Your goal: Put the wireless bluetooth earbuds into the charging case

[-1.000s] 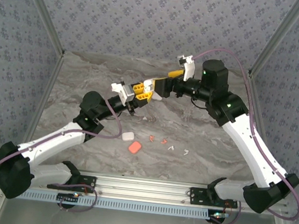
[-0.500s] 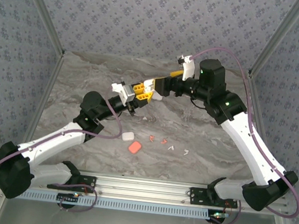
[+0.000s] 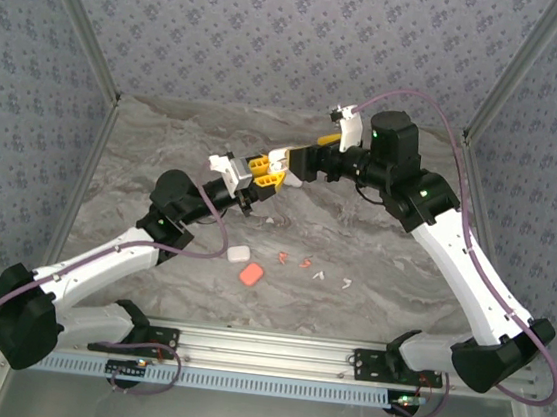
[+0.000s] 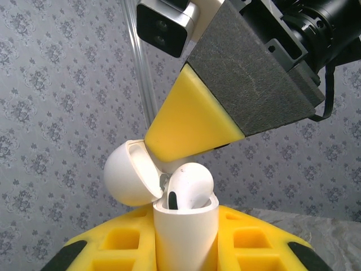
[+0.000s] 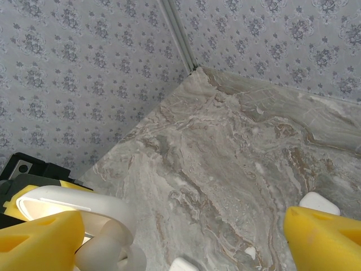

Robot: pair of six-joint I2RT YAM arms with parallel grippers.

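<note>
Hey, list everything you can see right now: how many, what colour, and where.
open case: one, white, in the left gripper, lid back.
seated earbud: one, white, in the open case.
white cases: two, on the table, near middle.
orange-red case: one, beside a white case.
orange-red earbuds: two, loose, right of those cases.
white earbuds: at least two, loose, farther right.
table: one, grey marble.
left gripper: yellow fingers, shut on the open case.
right gripper: yellow fingers, open, one finger at the open case.

Lab robot cell: patterned wall panels and aluminium frame posts behind right end effector, marble-look bench beneath it.
</note>
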